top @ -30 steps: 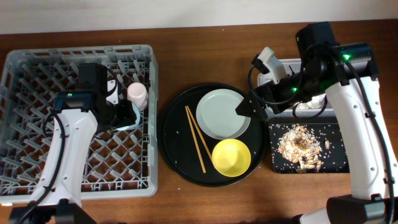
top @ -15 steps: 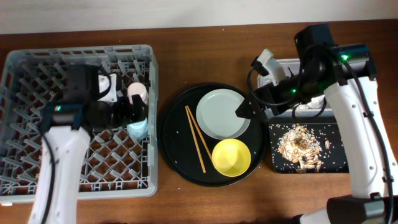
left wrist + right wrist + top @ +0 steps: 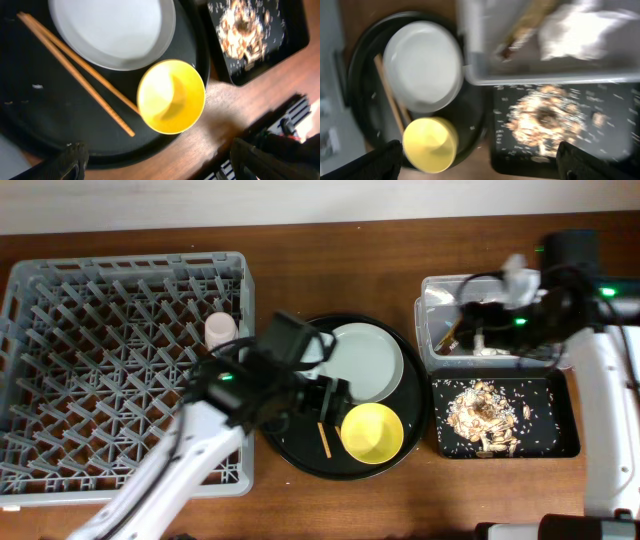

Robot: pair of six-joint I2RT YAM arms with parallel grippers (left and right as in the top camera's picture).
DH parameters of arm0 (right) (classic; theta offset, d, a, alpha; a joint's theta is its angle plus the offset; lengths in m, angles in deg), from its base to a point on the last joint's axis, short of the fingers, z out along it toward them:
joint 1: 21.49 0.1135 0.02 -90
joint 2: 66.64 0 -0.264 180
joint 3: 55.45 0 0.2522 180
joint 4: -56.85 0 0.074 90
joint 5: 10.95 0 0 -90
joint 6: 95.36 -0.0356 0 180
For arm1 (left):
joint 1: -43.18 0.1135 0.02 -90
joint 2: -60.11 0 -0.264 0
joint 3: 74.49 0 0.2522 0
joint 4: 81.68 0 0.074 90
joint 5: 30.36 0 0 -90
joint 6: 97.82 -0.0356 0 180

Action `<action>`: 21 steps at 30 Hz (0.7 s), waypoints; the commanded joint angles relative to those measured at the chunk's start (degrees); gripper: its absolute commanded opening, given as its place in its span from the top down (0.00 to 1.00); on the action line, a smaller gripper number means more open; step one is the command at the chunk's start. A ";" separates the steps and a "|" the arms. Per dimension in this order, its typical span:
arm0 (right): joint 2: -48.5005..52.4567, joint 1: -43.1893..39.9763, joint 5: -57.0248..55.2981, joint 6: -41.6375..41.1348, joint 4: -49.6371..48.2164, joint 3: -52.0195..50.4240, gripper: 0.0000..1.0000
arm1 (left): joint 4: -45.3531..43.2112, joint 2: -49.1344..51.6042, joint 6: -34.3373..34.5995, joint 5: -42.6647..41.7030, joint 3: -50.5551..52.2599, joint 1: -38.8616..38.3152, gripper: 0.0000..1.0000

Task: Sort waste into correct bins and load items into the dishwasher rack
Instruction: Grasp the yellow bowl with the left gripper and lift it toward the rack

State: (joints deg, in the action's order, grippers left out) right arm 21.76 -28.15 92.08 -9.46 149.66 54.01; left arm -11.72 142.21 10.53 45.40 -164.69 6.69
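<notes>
My left hand point(image 3: 156, 148), released and empty, has come off the dishwasher rack point(image 3: 60, 310) and now hovers with the yellow bowl point(image 3: 171, 97) just ahead, chopsticks point(image 3: 75, 71) beside it: judged next for loading. Right hand point(image 3: 477, 152) likewise released.

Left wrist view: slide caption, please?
Open left gripper over yellow bowl, plate and chopsticks on round tray.

Glossy yellow bowl point(image 3: 171, 97), thin wooden chopsticks point(image 3: 82, 82) — matt grey plastic rack point(image 3: 100, 360)
</notes>
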 commanded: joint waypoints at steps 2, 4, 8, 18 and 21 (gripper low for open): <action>-0.50 -10.21 -2.14 -1.33 0.17 0.90 0.01 | -6.34 13.16 1.92 2.10 -0.31 -13.14 0.19; -0.50 -12.28 -2.16 -1.31 0.20 0.90 0.01 | -13.00 18.38 1.75 2.38 -0.31 -18.86 0.28; -0.50 -12.11 -2.16 -1.31 0.17 0.90 0.01 | -15.52 23.78 1.77 15.21 -0.31 -25.88 0.41; -0.50 -12.11 -2.16 -1.31 0.17 0.90 0.01 | -13.94 28.22 1.79 19.63 -0.31 -27.61 0.73; -0.50 -12.11 -2.16 -1.31 0.17 0.90 0.01 | -13.70 29.03 1.79 19.43 -0.31 -28.70 0.73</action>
State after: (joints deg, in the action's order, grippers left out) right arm 21.69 -40.06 90.47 -10.49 149.84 54.05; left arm -25.51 169.75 12.41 64.22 -164.71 -20.92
